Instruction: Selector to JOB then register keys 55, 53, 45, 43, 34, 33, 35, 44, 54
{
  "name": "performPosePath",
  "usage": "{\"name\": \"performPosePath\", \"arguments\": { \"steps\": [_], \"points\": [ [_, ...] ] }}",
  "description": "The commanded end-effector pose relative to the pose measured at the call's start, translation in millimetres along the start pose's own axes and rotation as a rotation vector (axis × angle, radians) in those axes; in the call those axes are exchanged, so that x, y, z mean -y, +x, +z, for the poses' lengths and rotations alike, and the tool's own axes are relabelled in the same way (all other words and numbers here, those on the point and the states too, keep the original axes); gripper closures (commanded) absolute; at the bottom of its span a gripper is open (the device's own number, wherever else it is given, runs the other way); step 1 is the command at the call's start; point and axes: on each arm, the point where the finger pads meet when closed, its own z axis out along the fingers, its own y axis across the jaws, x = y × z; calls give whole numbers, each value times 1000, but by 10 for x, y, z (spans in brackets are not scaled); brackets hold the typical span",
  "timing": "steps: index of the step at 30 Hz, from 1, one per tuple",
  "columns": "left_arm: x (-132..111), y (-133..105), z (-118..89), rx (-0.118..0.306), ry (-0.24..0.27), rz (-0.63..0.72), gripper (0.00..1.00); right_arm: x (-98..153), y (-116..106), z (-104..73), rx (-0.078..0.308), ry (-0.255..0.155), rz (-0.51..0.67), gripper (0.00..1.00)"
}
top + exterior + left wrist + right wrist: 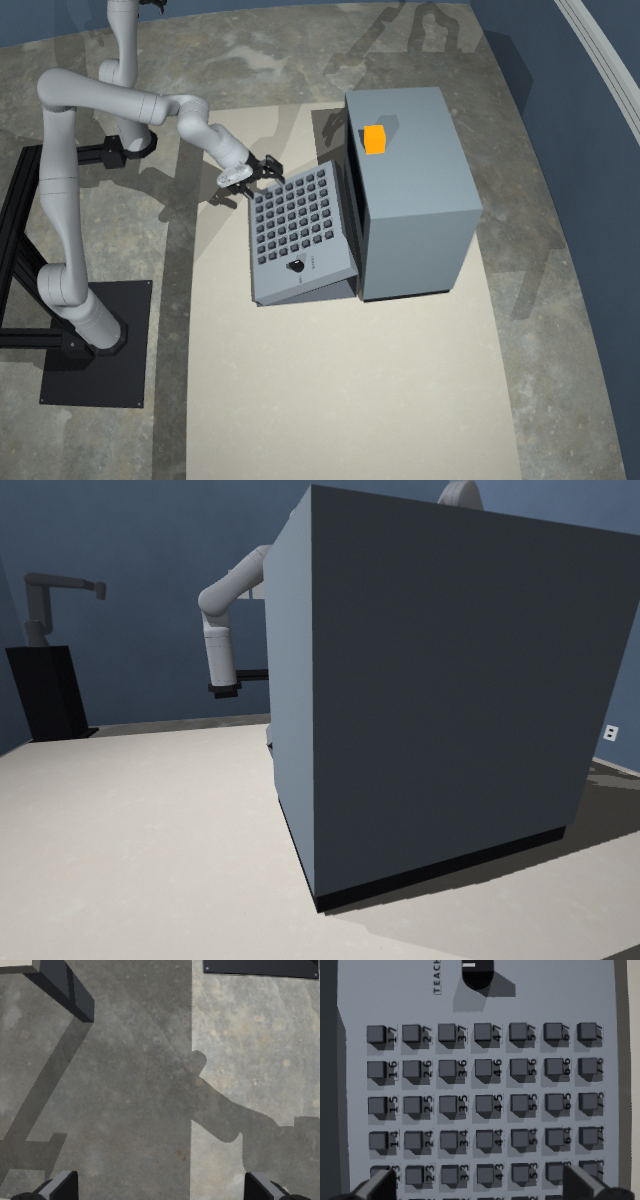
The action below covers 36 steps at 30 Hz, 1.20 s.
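The sloped keypad panel (pixel 279 291) stands in front of the cabinet. Its black selector knob (pixel 296 265) (pixel 478 975) has a white mark on the side facing the TEACH label (pixel 437 977). No key in view is lit. In the right wrist view I see keys 55 (pixel 519 1103), 53 (pixel 520 1173), 45 (pixel 484 1103), 43 (pixel 485 1175), 34 (pixel 448 1140), 33 (pixel 449 1175), 35 (pixel 448 1104), 44 (pixel 484 1139) and 54 (pixel 520 1138). My right gripper (pixel 267 190) (pixel 480 1185) is open, above the panel's end away from the knob. My left gripper (pixel 160 1185) is open, far from the panel.
The large grey cabinet (pixel 413 170) (pixel 454 686) rises directly behind the panel and hides most of it in the exterior view. An orange cube (pixel 374 139) shows on its top. The cream table top (pixel 361 387) (pixel 129 841) extends beyond the panel's knob end.
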Motion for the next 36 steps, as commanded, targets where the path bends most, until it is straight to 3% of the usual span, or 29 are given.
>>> {"name": "performPosePath", "arguments": {
  "steps": [1,2,3,36],
  "points": [
    [-1,-4,-7,2,0,0,2,-66,-22,176,7,4,1,2],
    [-1,-4,-7,2,0,0,2,-67,-22,178,7,4,1,2],
    [-1,-4,-7,2,0,0,2,-67,-22,178,7,4,1,903],
    [-1,-4,-7,2,0,0,2,-67,-22,178,7,4,1,903]
  ]
}}
